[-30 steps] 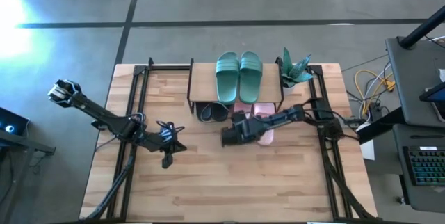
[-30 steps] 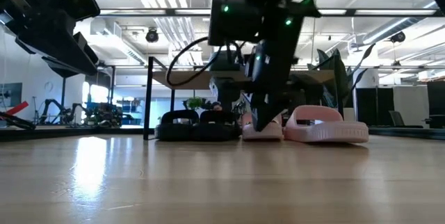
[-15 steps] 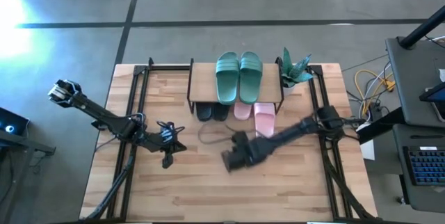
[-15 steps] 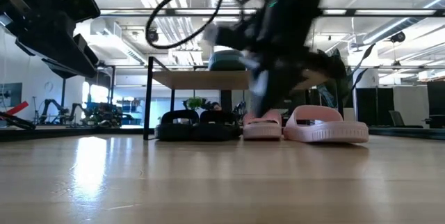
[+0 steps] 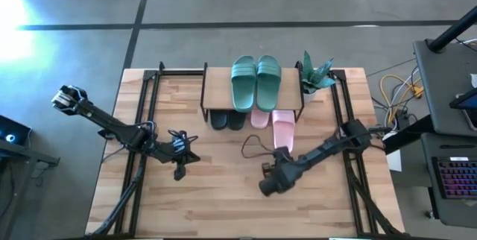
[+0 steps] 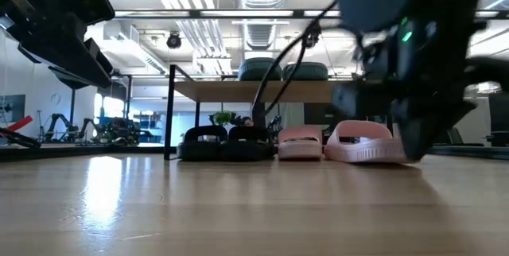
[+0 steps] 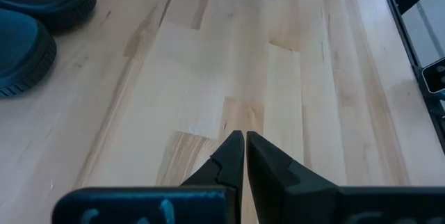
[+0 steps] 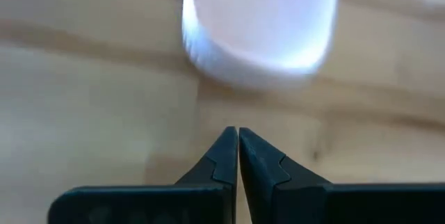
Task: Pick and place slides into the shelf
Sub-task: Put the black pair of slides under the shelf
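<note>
The shelf stands at the table's far middle with two teal-green slides on its board. Under it on the table lie two black slides and one pale pink slide. The other pink slide lies on its sole at the shelf's right front, sticking out toward the near edge; it also shows in the low view. My right gripper is shut and empty, above the table nearer than that slide, whose end shows ahead of its fingers. My left gripper is shut and empty at the left.
A green plant stands right of the shelf. A loose black cable loops over the table between my right gripper and the shelf. Black frame rails run along both table sides. Bare wood lies toward the near edge.
My right gripper has drawn back from the pink slides at the shelf's front, going toward the table's near edge and a little to the right. The pink slides lie where they were.
</note>
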Controlling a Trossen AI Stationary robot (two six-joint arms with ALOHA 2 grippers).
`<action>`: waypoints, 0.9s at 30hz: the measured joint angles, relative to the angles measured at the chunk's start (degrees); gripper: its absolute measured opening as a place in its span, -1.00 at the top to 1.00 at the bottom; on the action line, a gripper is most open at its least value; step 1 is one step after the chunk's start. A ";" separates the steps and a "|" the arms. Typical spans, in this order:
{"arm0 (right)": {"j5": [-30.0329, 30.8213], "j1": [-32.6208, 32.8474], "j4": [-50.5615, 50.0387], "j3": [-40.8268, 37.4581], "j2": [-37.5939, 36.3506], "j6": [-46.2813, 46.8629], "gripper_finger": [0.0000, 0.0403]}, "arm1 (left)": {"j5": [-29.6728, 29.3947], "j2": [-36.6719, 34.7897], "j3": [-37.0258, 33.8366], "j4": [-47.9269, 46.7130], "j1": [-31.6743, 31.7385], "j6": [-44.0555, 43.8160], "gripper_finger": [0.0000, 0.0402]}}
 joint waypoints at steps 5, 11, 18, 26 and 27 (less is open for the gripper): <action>1.03 -6.12 5.60 -4.54 -0.81 -7.86 0.96 | 0.00 0.00 0.00 0.02 -0.01 -0.35 0.98; 8.32 -12.11 4.49 -5.37 -1.57 -11.72 0.96 | 0.00 -0.10 -0.04 0.37 0.02 -0.41 0.98; 11.64 -18.48 4.54 -5.33 -1.85 -19.54 0.96 | 0.02 0.00 -0.04 1.17 0.02 -0.42 0.98; 16.44 -21.05 4.83 -5.33 -1.80 -21.44 0.96 | 0.00 0.00 -0.04 1.19 0.02 -0.42 0.98; 16.07 -21.19 4.76 -5.14 -1.80 -22.04 0.96 | 0.00 0.00 -0.04 1.20 0.02 -0.40 0.98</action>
